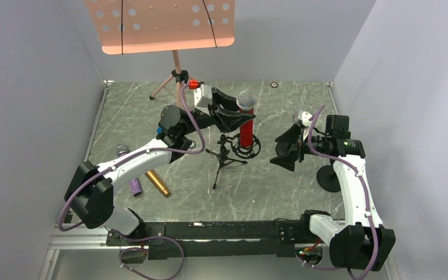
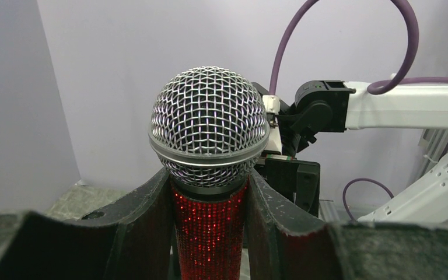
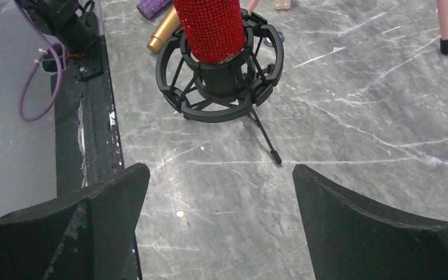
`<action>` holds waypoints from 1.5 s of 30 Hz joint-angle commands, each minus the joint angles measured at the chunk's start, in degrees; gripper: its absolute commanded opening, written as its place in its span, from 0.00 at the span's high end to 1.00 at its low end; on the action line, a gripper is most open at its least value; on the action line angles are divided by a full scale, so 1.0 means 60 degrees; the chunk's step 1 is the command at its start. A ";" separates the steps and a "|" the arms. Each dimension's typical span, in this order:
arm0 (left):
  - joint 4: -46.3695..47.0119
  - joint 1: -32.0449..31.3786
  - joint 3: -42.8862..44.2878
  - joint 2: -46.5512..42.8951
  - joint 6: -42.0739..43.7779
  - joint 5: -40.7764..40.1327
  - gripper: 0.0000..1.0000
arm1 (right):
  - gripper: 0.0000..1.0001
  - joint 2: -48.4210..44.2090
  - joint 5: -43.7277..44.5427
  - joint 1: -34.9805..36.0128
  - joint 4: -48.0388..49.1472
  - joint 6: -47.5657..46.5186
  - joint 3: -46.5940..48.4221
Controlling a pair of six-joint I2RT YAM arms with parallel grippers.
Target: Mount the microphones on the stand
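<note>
The glittery red microphone (image 1: 246,131) stands upright in the black shock-mount stand (image 1: 233,153) at mid-table. My left gripper (image 1: 236,114) is shut on its red body just under the grey mesh head (image 2: 209,122); both fingers press its sides in the left wrist view (image 2: 210,195). The mount's ring (image 3: 219,87) holds the red microphone's lower end (image 3: 210,26). The purple microphone (image 1: 134,185) and the gold microphone (image 1: 157,182) lie on the table at the left. My right gripper (image 1: 289,149) is open and empty to the right of the stand, jaws wide apart (image 3: 220,175).
A pink music stand (image 1: 160,23) with tripod legs (image 1: 163,87) stands at the back left. A black round base (image 1: 328,178) sits under my right arm. The black rail (image 3: 87,116) runs along the near edge.
</note>
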 commanded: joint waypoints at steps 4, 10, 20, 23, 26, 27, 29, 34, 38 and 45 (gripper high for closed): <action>-0.1954 -0.0035 0.0186 -0.0323 0.1194 0.1081 1.00 | 0.00 -0.0125 -0.0183 -0.0018 0.0327 -0.0085 -0.0012; -0.3585 0.0067 0.1012 -0.0039 0.1531 0.1947 1.00 | 0.00 -0.0099 -0.0163 -0.0025 0.0342 -0.0089 -0.0013; -0.3673 0.0286 0.0950 0.0513 0.0604 0.2327 1.00 | 0.00 -0.0072 -0.0121 -0.0015 0.0401 -0.0056 -0.0056; -0.4158 0.0433 0.1196 0.0655 0.0352 0.2612 1.00 | 0.00 -0.0016 -0.0144 -0.0015 0.0389 -0.0069 -0.0056; -0.4981 0.0464 0.1266 0.0624 0.0729 0.2624 1.00 | 0.00 -0.0022 -0.0132 -0.0015 0.0386 -0.0067 -0.0056; -0.5203 0.0462 0.1258 0.0599 0.0892 0.2601 1.00 | 0.00 -0.0009 -0.0132 -0.0015 0.0386 -0.0070 -0.0056; -0.5576 0.0468 0.1174 0.0512 0.1339 0.2527 1.00 | 0.00 0.0007 -0.0134 -0.0015 0.0401 -0.0057 -0.0056; -0.5531 0.0474 0.0820 0.0446 0.1569 0.2662 1.00 | 0.00 0.0051 -0.0136 -0.0007 0.0372 -0.0101 -0.0042; -0.3496 0.0412 -0.0335 0.0206 0.1245 0.2345 1.00 | 0.00 0.0038 -0.0107 -0.0006 0.0400 -0.0075 -0.0056; -0.4214 0.0032 -0.0762 0.0127 0.2922 0.1490 1.00 | 0.00 0.0049 -0.0073 0.0000 0.0430 -0.0056 -0.0085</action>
